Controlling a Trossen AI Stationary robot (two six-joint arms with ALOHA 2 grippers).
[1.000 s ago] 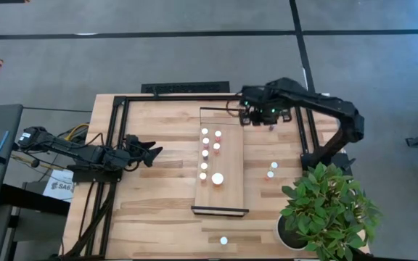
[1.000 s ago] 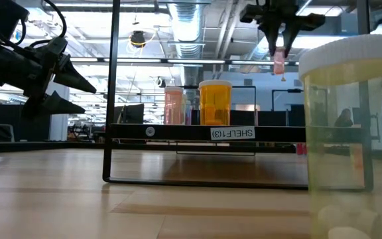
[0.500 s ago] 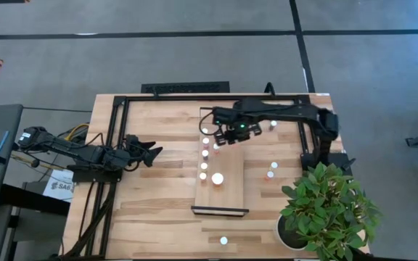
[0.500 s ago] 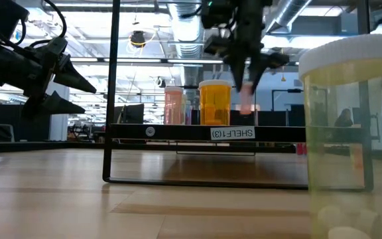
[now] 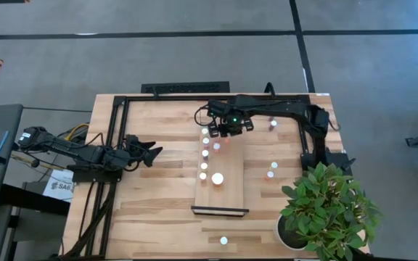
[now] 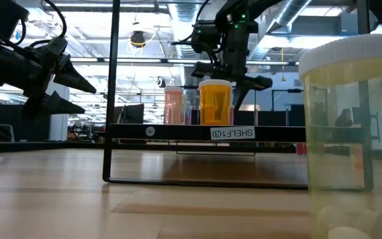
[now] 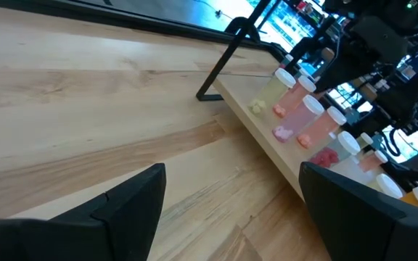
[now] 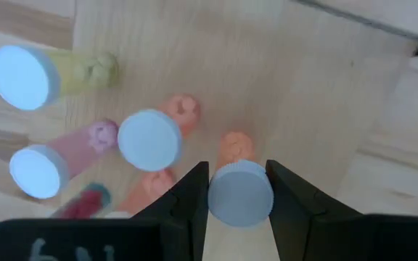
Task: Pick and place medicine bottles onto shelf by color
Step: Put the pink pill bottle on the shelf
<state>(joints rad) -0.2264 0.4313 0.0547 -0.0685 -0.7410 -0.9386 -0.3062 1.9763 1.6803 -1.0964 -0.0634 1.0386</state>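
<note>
Right wrist: bottle (image 8: pixel 240 192) between tool (image 8: pixel 238 199) fingers.

Even, bright overhead light is falling on the wooden tabletop (image 5: pixel 158 196), casting only soft, faint shadows. In the low view, ceiling lights are glaring behind, and a near bottle (image 6: pixel 350 133) is looming large and blurred. In the right wrist view, the white caps (image 8: pixel 24 76) are glowing bluish and overexposed.

We look straight down on the desk (image 5: pixel 158 203); low, level across it; both share the shelf (image 5: pixel 222 190).
</note>
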